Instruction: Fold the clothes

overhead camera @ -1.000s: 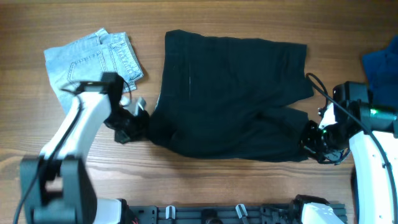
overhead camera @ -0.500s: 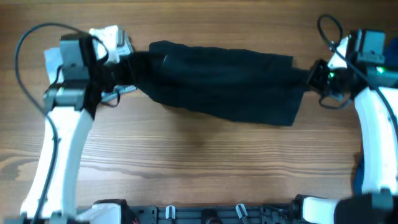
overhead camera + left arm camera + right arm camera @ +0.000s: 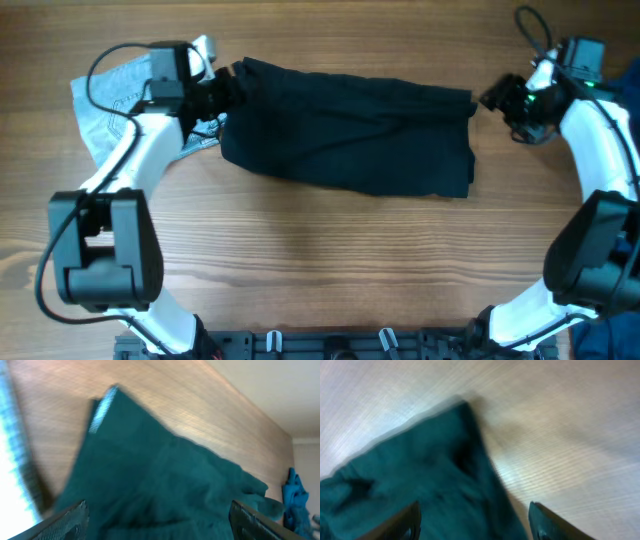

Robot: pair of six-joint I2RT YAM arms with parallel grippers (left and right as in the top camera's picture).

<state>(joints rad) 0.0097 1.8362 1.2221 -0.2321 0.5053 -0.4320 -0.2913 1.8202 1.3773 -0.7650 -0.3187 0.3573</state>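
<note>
Left gripper (image 3: 157, 519) gapes wide, its fingers (image 3: 70, 519) either side of the black garment's (image 3: 350, 135) end, clamping nothing. Right gripper (image 3: 475, 522) is spread less wide and empty at the opposite corner. The garment lies as a long folded band across the wooden table (image 3: 320, 260). Pale denim jeans (image 3: 100, 100) lie beneath the left arm, a blue cloth (image 3: 291, 495) sits at the table's right edge, and a pale wall (image 3: 270, 385) rises beyond
</note>
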